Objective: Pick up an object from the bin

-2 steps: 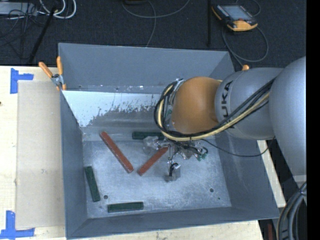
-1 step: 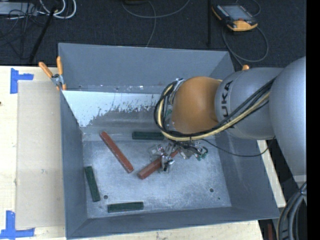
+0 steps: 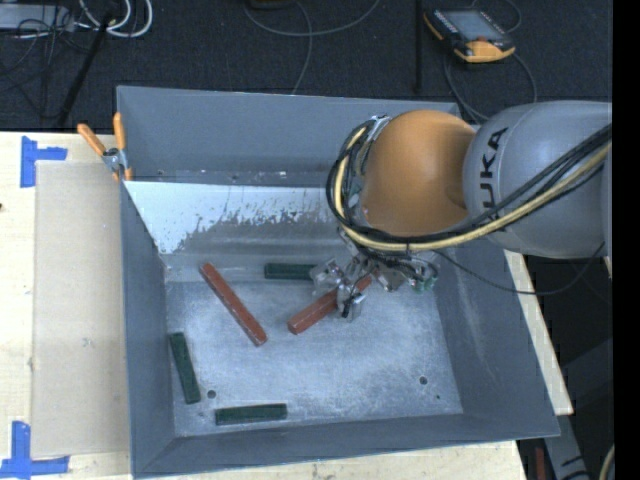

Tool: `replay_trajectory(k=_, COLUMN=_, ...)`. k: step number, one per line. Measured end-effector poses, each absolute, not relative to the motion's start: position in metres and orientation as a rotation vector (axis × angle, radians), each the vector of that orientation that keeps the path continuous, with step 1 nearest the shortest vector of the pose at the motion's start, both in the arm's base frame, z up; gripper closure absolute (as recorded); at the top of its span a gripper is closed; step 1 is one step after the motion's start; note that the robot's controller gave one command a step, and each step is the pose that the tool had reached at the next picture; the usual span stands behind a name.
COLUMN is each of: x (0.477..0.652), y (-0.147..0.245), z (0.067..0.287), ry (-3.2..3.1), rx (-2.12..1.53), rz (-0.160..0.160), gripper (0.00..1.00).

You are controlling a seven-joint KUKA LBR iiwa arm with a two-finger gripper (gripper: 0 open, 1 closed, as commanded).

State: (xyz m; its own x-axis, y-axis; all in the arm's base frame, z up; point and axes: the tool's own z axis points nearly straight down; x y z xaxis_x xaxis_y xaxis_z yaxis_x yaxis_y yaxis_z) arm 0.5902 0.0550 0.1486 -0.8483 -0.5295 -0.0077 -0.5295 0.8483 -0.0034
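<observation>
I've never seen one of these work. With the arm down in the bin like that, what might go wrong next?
1. The arm meets the short reddish-brown stick near its upper end, not its middle. Lifted from there, the stick may well tilt and slip free.
2. A dark green stick and a longer reddish-brown stick lie close by. A sideways nudge might knock them.

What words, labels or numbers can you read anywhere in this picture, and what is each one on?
"UKA": dark letters on the grey rounded arm link; anything before them is hidden by the cables running across the arm.
Orange-edged handheld device at the top of the view: whatever its face shows is too small to read.
No other text is readable.
</observation>
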Motion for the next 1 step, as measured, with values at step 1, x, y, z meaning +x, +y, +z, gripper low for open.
replay_trajectory(k=1, x=0.5913, y=0.0563, z=0.1769, ry=3.016, rx=-0.863, rz=0.000, gripper=1.00)
